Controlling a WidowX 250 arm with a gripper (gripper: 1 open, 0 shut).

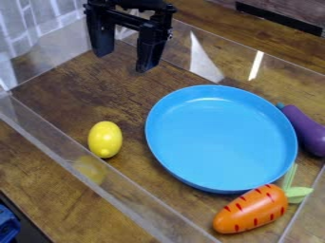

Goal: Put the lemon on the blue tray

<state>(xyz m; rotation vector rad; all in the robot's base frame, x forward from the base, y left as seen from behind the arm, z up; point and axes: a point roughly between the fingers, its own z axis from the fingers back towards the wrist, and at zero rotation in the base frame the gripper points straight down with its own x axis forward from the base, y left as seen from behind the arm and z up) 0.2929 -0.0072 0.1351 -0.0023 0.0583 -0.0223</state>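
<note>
The lemon (105,139) lies well below the gripper (125,55) (open, empty).

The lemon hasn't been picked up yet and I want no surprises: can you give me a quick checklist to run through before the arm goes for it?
1. Gripper open and empty: ok, jaws apart, nothing between them.
2. Lemon free to grasp: ok, it lies alone on the wooden table, left of the tray.
3. Blue tray has room: ok, nothing lies in it.
4. Gripper above the lemon: not ok, it hangs toward the back, away from the lemon.
5. Carrot and eggplant clear of the path: ok, both on the tray's far side.
6. Clear wall near the lemon leaves finger room: cannot tell.
</note>
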